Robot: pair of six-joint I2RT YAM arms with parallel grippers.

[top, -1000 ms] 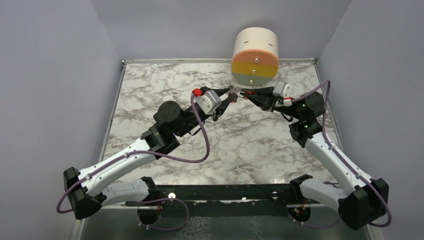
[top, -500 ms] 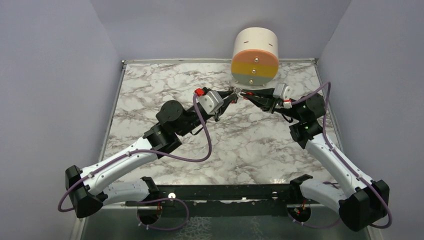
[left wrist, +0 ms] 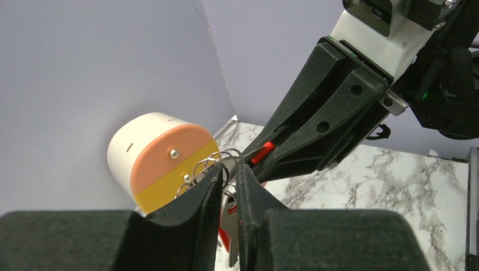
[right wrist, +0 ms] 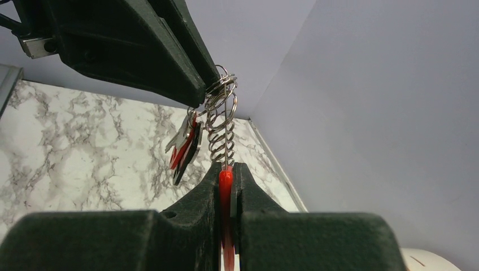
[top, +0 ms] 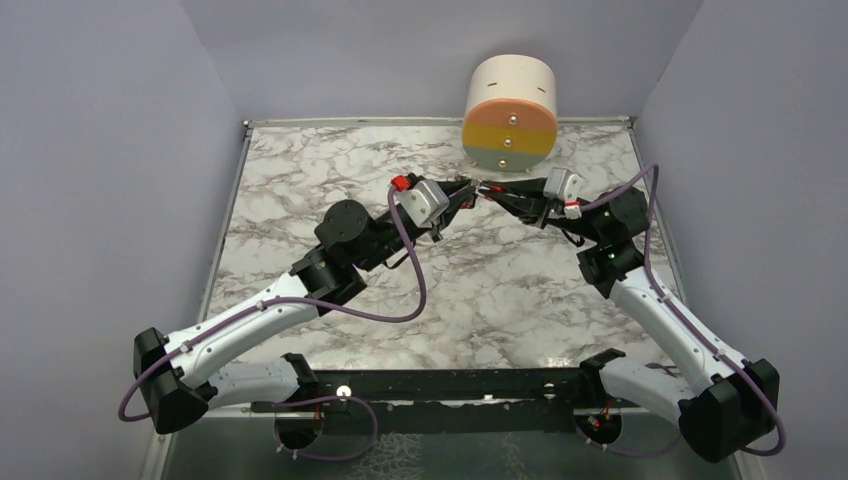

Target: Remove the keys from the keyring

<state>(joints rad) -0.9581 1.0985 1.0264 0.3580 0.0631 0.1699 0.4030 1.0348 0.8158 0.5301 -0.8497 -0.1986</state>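
Marble table (top: 300, 200), w/ a pastel-faced drum (top: 510, 110) at its back edge; both grippers sit nose to nose just in front of the drum, off the table; right gripper (right wrist: 226, 168) clamped tight on the red clip end; left gripper (left wrist: 229, 169) narrow, tips pinching the wire rings at the other end; keyring (right wrist: 222, 121) strung betw. the two; keys (right wrist: 185, 148) dangle under the rings, right by the left tips.

A lab test cell: plain lilac walls (top: 100, 150) enclosing a marble-print tabletop (top: 500, 290).
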